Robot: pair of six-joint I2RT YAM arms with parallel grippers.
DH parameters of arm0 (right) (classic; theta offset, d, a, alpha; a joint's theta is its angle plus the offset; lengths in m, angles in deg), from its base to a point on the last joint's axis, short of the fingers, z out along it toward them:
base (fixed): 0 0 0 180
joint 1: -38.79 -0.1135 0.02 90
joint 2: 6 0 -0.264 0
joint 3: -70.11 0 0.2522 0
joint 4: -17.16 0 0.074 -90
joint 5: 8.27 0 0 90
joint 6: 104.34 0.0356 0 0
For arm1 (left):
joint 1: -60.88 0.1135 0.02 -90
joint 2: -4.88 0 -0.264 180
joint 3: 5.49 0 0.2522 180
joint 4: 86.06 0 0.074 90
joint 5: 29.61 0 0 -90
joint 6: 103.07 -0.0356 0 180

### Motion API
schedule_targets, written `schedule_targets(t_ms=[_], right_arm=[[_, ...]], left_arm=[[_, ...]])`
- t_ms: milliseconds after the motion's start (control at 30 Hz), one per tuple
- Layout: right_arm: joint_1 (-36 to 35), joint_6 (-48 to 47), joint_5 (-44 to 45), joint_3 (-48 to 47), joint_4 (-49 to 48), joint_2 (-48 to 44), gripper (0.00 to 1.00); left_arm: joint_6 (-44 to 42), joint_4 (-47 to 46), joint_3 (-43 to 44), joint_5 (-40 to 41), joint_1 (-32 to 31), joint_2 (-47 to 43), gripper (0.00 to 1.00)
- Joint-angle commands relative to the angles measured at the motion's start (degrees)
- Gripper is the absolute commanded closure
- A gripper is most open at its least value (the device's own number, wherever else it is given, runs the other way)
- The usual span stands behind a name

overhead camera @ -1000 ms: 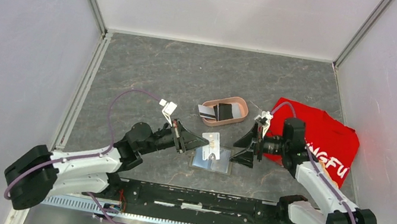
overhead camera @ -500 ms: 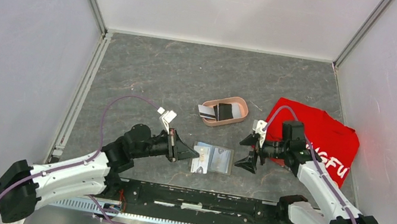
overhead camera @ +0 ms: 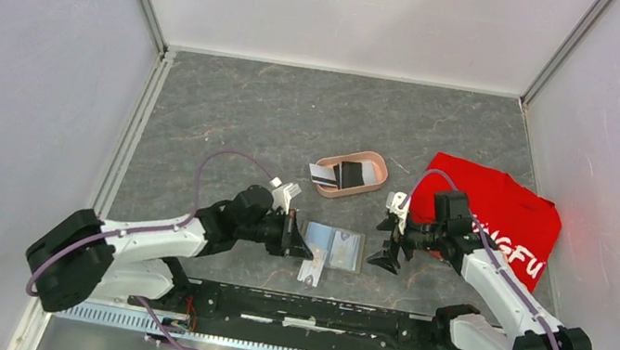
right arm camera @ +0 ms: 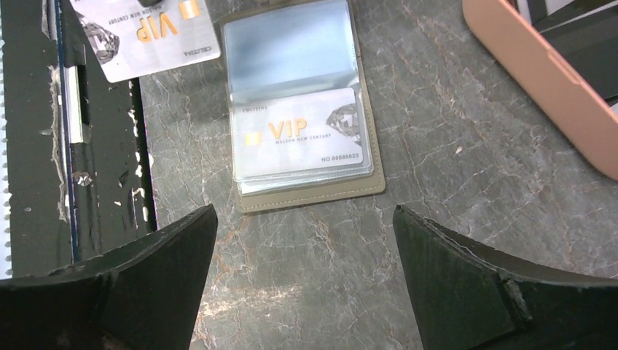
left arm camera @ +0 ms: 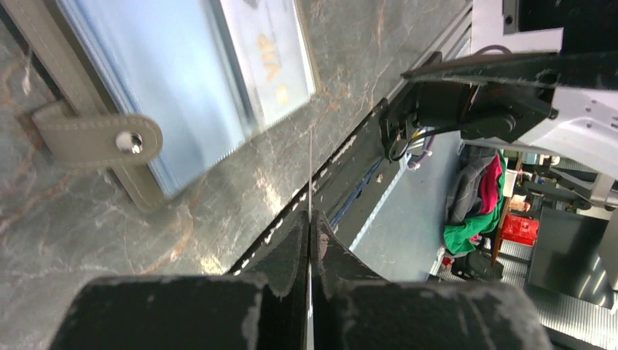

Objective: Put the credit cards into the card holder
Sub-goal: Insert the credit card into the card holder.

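- The desk (overhead camera: 297,117) is dark grey stone-patterned; both arms reach in from its near edge.
- A red cloth (overhead camera: 506,216) with white lettering lies at the right, partly under the right arm.
- The right pincer (overhead camera: 389,242) hangs just right of the card holder with its jaws spread as wide as they go. It holds nothing and touches nothing. Its wrist view shows the two dark fingers (right arm camera: 109,292) framing the holder from above.
- The left pincer (overhead camera: 302,249) is at the holder's left near corner, jaws pressed together on the gripped card (overhead camera: 311,267). In its own wrist view that card shows only as a thin edge-on line (left arm camera: 310,175) running out between the fingertips.
- A pink tray (overhead camera: 373,168) sits beyond the holder, apart from it. The tray cards (overhead camera: 322,174), one whitish with a dark stripe, lie inside.
- The card holder (overhead camera: 342,248) lies open and flat between the two pincers. Its clear pockets face up and its snap strap (left arm camera: 102,138) sticks out sideways.
- The pocketed card (right arm camera: 302,135), silver with gold "VIP" lettering, sits in the holder's right clear sleeve.
- The gripped card (right arm camera: 146,33) bears the same lettering and is outside the holder, beside its corner. Whether its far end rests on the desk is hard to tell.
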Motion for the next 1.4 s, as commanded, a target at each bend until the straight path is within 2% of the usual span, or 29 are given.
schedule_targets(t_ms=[0,133,267,300,400,500,567,633,800,967,1367], right_arm=[[-0.7,1.2,1.1,-2.6,-0.9,3.2,0.04],[-3.2,-2.4,1.3,-6.0,2.1,5.8,0.10],[-4.9,1.1,4.0,-8.3,-1.7,8.3,0.18],[-5.2,2.4,3.8,-8.4,-2.9,9.4,0.23],[-6.9,3.1,5.4,-9.2,-2.1,13.0,0.46],[-7.3,2.3,6.8,-9.7,-1.1,15.1,0.75],[-7.5,0.1,6.4,-10.6,0.9,16.1,0.87],[-7.6,-2.3,6.4,-11.3,2.7,16.6,0.93],[-8.1,-4.7,5.7,-10.9,3.2,18.2,0.96],[-10.0,-5.9,6.7,-12.0,4.3,21.0,0.96],[-11.4,-6.8,7.2,-12.8,5.4,23.6,0.96]], left_arm=[[-5.3,-1.0,6.1,-4.9,4.2,5.0,0.98],[-8.0,-2.8,10.3,-10.8,8.6,11.2,0.98],[-12.1,-0.1,15.3,-16.2,10.7,17.8,0.98],[-13.0,0.6,16.2,-16.9,11.0,19.4,0.98],[-15.7,3.7,18.5,-17.7,11.4,21.3,0.98],[-18.3,6.8,20.1,-18.1,11.9,22.8,0.98],[-19.4,6.6,20.3,-19.6,12.6,24.2,0.98],[-20.5,6.3,20.3,-20.7,12.9,25.5,0.98],[-22.8,4.7,20.2,-22.4,13.1,28.8,0.98],[-23.7,2.2,19.1,-22.7,13.5,28.0,0.98],[-20.0,-4.7,17.6,-28.3,15.2,32.3,0.98]])
